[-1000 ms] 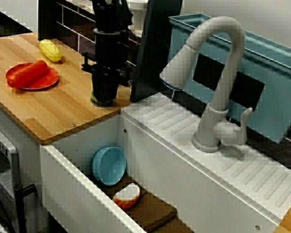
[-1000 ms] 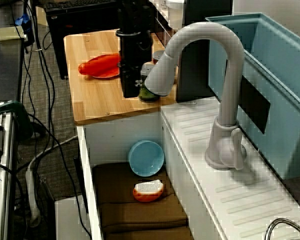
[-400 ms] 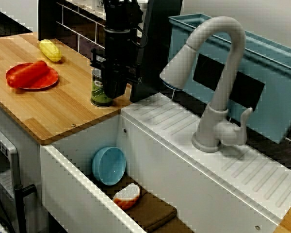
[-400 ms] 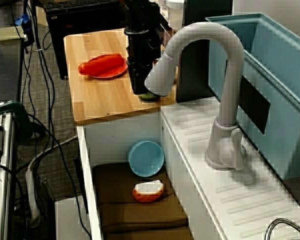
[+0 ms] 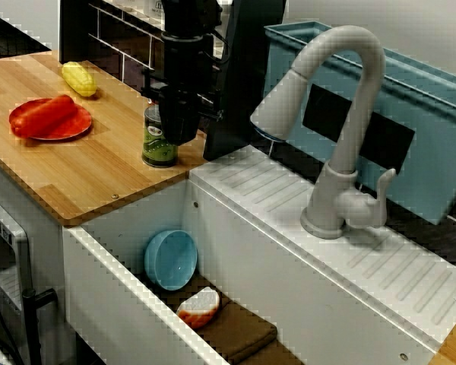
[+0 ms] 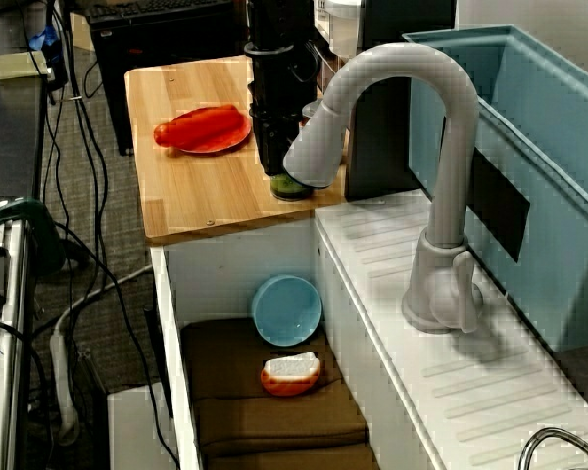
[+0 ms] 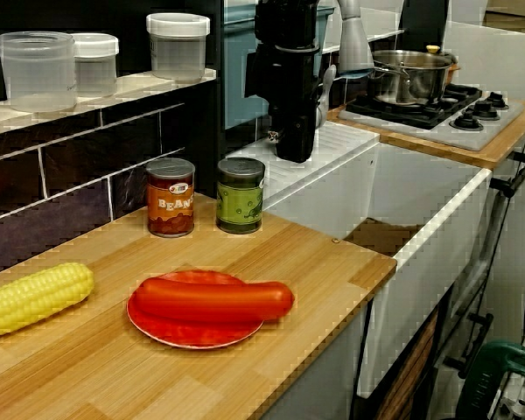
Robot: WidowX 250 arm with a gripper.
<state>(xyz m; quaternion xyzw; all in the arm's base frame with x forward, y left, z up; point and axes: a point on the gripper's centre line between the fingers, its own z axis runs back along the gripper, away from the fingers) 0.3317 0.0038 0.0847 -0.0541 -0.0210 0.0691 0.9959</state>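
A green-labelled can (image 5: 156, 146) stands upright on the wooden counter (image 5: 76, 175) near the sink corner; it also shows in the side view (image 6: 292, 187) and in the counter-end view (image 7: 240, 194). My black gripper (image 5: 178, 135) hangs just above and a little to the right of it, apart from the can, open and with nothing in it. From the counter end the gripper (image 7: 295, 154) sits higher than the can top and beyond it, over the white drainboard (image 7: 328, 153). A red bean can (image 7: 171, 197) stands beside the green one.
A red plate with a long red sausage (image 5: 49, 117) and a yellow corn cob (image 5: 78, 77) lie further left. In the sink are a blue bowl (image 5: 171, 258) and a red-and-white piece (image 5: 199, 306). The grey faucet (image 5: 342, 114) and a blue bin (image 5: 410, 129) stand right; jars (image 7: 177, 44) line the shelf.
The gripper was down beside the green can; it has risen and shifted slightly right. The can stays on the counter.
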